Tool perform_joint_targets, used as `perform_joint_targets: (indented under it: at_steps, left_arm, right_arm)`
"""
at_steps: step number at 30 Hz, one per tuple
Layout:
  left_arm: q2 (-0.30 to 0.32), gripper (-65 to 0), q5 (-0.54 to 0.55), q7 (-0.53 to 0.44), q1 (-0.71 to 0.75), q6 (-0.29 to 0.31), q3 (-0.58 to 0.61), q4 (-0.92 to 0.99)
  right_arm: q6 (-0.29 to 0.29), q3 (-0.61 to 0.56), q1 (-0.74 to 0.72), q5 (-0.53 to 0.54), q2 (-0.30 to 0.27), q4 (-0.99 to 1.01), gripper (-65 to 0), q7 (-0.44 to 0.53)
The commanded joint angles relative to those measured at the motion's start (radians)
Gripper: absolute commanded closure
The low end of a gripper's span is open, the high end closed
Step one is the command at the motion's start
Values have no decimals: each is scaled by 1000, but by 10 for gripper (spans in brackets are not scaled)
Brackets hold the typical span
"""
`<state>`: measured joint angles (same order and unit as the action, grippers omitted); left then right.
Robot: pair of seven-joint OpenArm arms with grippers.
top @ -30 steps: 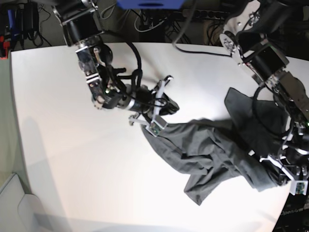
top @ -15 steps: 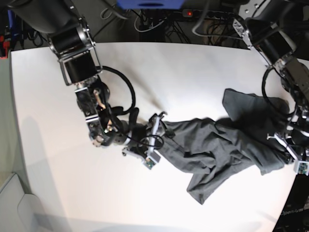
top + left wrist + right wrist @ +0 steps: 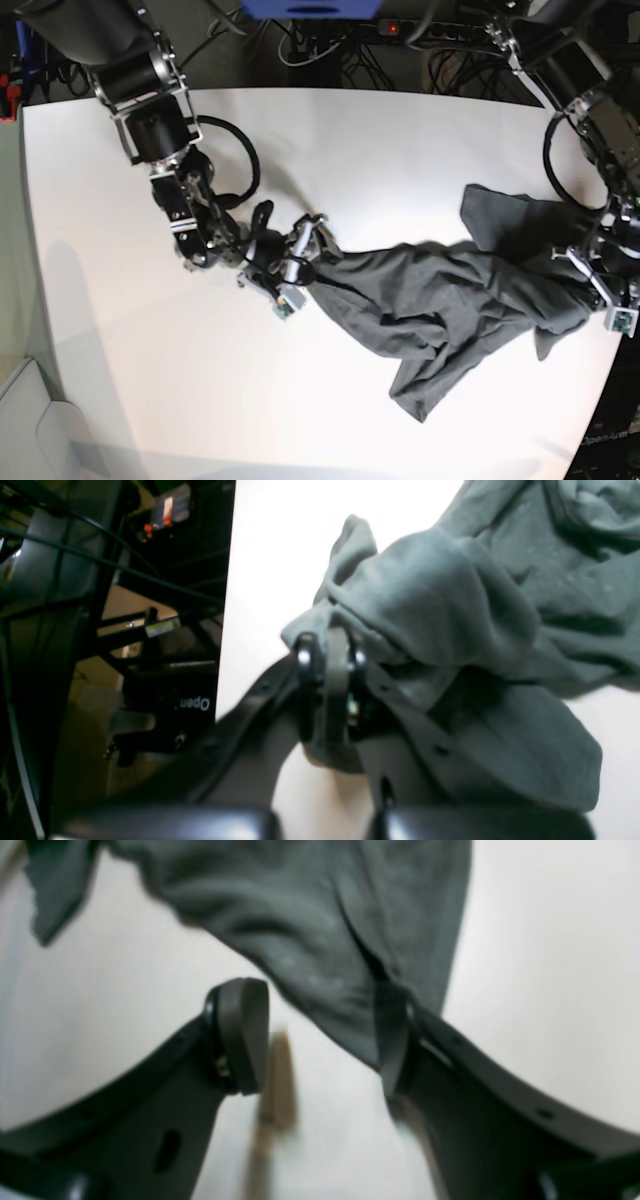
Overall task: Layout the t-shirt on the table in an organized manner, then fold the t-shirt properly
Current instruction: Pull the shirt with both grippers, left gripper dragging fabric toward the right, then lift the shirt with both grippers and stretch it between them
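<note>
Big white table (image 3: 400, 150), dark t-shirt (image 3: 450, 300) rumpled across its near-right part, left arm reaching down at table's edge — left gripper (image 3: 330, 652) clamped on a cloth fold, right arm stretched low, right gripper (image 3: 320, 1035) jaws apart round shirt's end.

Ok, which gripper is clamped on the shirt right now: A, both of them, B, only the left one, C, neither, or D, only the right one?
B: the left gripper is pinched shut on a fold of the shirt, while the right gripper has its jaws spread open around the shirt's other end on the table.
</note>
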<state>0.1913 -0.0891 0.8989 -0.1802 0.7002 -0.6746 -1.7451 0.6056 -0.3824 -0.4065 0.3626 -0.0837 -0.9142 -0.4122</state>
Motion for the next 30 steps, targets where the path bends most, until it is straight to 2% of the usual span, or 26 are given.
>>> perform_joint_targets:
  at_steps: [1, 10, 12, 15, 19, 20, 21, 25, 27, 30]
  left_arm:
    - [15, -5, 9, -25, -12, -6, -1, -22]
    - [10, -5, 9, -25, -12, -6, -1, -20]
    - [10, -5, 9, -25, -12, -6, -1, -20]
    - [10, -5, 9, -25, -12, -6, -1, -20]
    - [10, -5, 9, -25, -8, -4, -1, -22]
    - [10, -5, 13, -25, -2, -4, -1, -22]
    - [10, -5, 16, -25, 3, -3, -1, -22]
    - [10, -5, 16, -25, 21, -2, -1, -51]
    - [9, -5, 18, -25, 38, -2, -1, -89]
    - [7, -5, 18, -24, 61, -2, -1, -152]
  right_arm:
    - [4, 3, -36, 13, 5, 4, -344, 28]
    - [4, 3, -38, 13, 14, 172, -338, 152]
    - [4, -14, -33, 13, 26, 214, -318, 189]
    - [4, -88, -32, 13, 32, 269, -231, 232]
    - [4, -178, -22, 14, 43, 312, -34, 261]
    - [4, -189, -13, 14, 46, 310, -1, 261]
    - [4, -194, -9, 14, 46, 307, 0, 261]
    - [4, -194, 18, 17, 34, 208, 0, 255]
    - [4, -192, 39, 22, -1, 102, 0, 241]
    - [4, -149, 77, 22, -46, -99, 0, 138]
